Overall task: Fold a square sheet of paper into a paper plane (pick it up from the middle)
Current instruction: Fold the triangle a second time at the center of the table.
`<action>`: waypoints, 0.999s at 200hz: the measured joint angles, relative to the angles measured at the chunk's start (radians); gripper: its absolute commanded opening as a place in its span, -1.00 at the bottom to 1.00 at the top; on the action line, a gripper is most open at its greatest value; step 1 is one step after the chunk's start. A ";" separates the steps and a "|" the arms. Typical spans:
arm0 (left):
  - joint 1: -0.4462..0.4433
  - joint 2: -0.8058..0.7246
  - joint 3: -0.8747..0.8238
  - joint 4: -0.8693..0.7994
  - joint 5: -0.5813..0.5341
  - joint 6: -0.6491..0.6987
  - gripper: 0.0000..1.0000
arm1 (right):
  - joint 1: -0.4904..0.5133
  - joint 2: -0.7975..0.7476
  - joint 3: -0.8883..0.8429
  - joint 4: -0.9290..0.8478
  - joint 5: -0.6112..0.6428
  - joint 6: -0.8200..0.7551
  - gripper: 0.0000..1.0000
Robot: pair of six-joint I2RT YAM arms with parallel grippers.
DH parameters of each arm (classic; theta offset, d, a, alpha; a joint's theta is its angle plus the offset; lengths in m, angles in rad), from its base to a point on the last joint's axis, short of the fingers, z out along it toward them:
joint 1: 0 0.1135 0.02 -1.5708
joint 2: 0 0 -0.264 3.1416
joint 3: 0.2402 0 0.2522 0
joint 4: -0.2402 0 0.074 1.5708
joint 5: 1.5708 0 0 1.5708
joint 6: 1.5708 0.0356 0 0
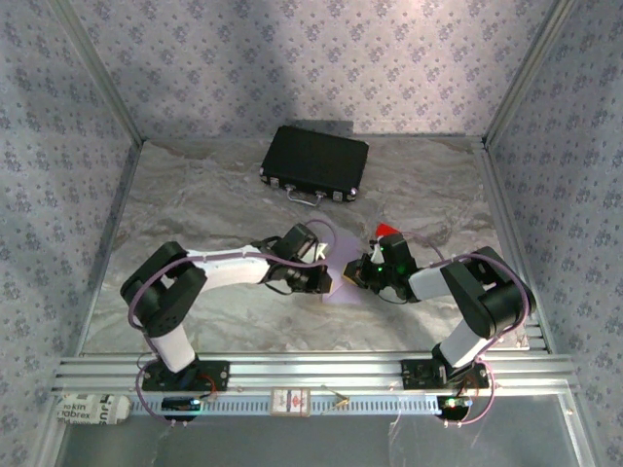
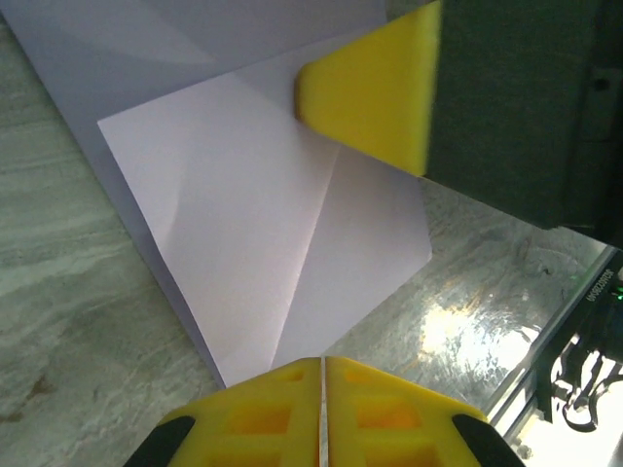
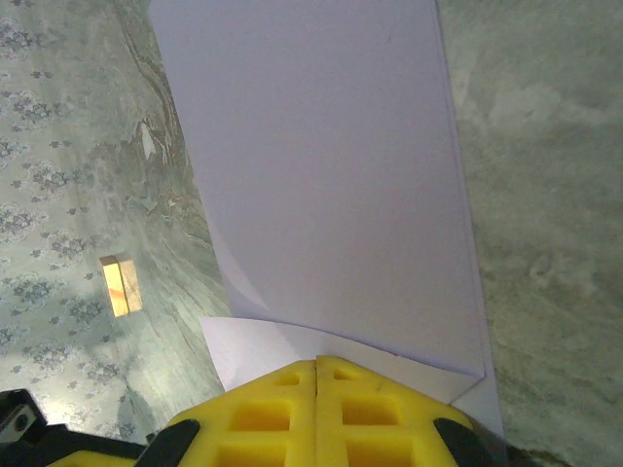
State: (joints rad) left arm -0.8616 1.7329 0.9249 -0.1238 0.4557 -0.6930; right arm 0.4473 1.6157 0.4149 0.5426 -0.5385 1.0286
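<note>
Half-folded lilac sheet flat on the table between two closed grippers.

The square sheet of paper (image 2: 263, 224) lies on the marbled table (image 1: 195, 204) towards its near middle, already creased. In the left wrist view a folded flap lies over a larger layer, with slanting fold lines across it. The left gripper (image 2: 322, 362) has its yellow fingers pressed together with no gap, and the paper's near corner runs under their tips; I cannot tell whether it is pinched. The right gripper (image 3: 316, 362) is likewise fully closed, its tips resting on the folded edge of the sheet. One right finger (image 2: 375, 92) touches the flap opposite the left gripper. A small red block (image 1: 388, 230) sits just behind the right gripper, and a black case (image 1: 314, 163) lies well apart at the back.
</note>
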 measured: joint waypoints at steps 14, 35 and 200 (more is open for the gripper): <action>0.002 0.029 0.000 0.000 0.000 -0.011 -0.84 | 0.000 0.000 0.000 0.000 0.000 0.000 -1.00; 0.005 0.064 -0.001 -0.001 0.000 -0.022 -0.86 | 0.000 -0.001 0.000 -0.001 0.000 0.000 -1.00; 0.019 0.066 -0.034 0.068 0.030 -0.060 -0.91 | 0.149 -0.052 0.013 -0.122 0.029 -0.017 -1.00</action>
State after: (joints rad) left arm -0.8421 1.7992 0.8909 -0.0555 0.4854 -0.7532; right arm 0.5961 1.5635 0.4274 0.4210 -0.5091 1.0115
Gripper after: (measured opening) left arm 0.047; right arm 0.052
